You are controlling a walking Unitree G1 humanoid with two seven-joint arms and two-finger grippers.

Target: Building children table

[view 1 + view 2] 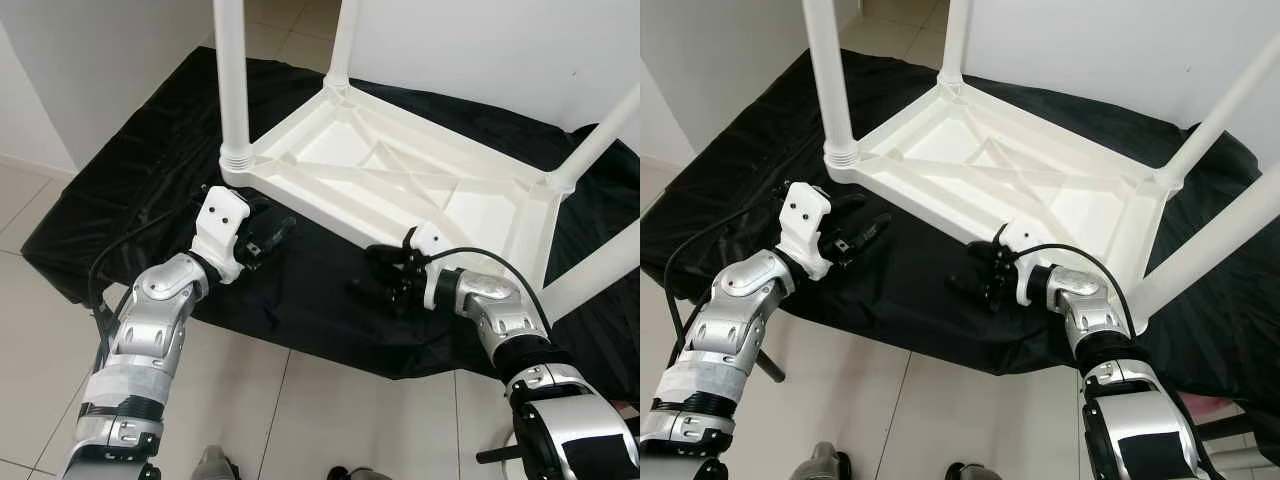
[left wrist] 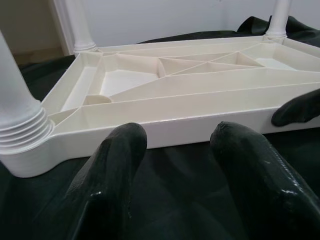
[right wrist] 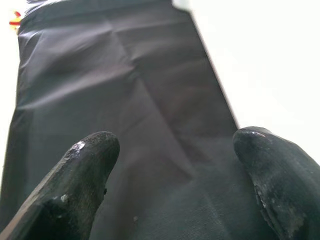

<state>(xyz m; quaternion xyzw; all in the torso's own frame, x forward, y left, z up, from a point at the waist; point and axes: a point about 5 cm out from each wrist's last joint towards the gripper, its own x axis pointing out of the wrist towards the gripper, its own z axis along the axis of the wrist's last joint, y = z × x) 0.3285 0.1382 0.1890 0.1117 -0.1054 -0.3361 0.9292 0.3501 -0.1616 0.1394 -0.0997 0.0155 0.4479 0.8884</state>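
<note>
Nearest the camera, the two silver arms reached forward over the pale tiled floor (image 1: pixel 260 400). The left claw (image 1: pixel 268 238) hung released, its black fingers (image 2: pixel 115 165) spread and empty, just short of the near long edge of the white moulded-plastic children's table (image 1: pixel 400 180). The right claw (image 1: pixel 380 285) was likewise released and empty above the black plastic sheet (image 1: pixel 150 180), close to the same edge.

The children's table lay upside down on that sheet, ribbed underside up, with four round white legs (image 1: pixel 232 80) standing upward from its corners. Judged from the thin ribbed shell, it should be light and stiff, though smooth and liable to slip. The near rim, or a leg close to its threaded socket, appeared the soundest hold.
</note>
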